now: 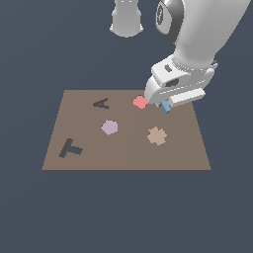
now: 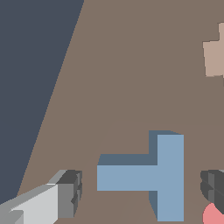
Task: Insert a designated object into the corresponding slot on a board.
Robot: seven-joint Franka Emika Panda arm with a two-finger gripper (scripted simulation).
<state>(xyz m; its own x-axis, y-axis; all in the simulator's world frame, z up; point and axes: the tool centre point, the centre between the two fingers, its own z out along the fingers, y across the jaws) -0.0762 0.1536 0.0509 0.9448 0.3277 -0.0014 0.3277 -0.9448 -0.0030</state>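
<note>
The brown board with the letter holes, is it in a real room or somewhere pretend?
Pretend, most likely: a computer simulation. The board floats on a plain dark blue ground with no walls or furniture, the blue T block and pink piece are flat, textureless colours, and the claw looks smoothly rendered.

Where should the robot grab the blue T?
Probably from above, across the blue T, which lies flat on the board. The open gripper has one finger past the stem's end and one beyond the crossbar.
</note>
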